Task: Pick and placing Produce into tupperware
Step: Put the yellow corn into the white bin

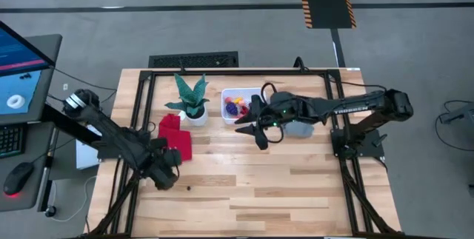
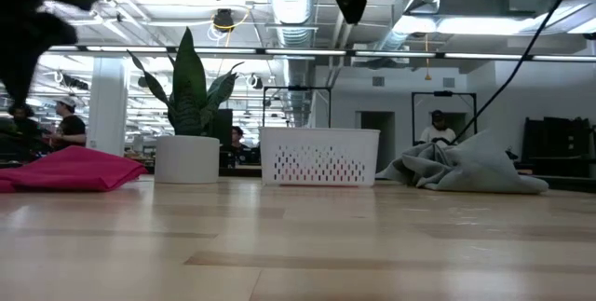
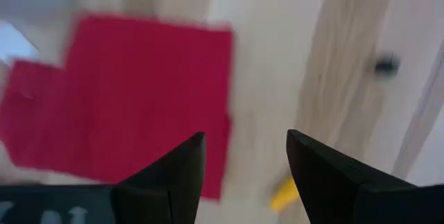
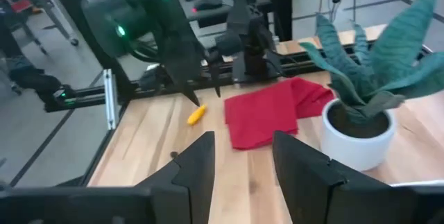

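Observation:
The white tupperware stands near the table's far edge, with red, yellow and purple produce inside; the low view shows its perforated wall. One yellow produce piece lies on the wood near the red cloth. My left gripper hangs open above that yellow piece, which sits just beyond its fingertips. My right gripper is open and empty. It is raised above the table in front of the tupperware and faces the left arm.
A potted plant stands left of the tupperware, and the red cloth lies in front of it. A grey cloth lies right of the bin, under my right arm. A small dark speck sits on the near boards.

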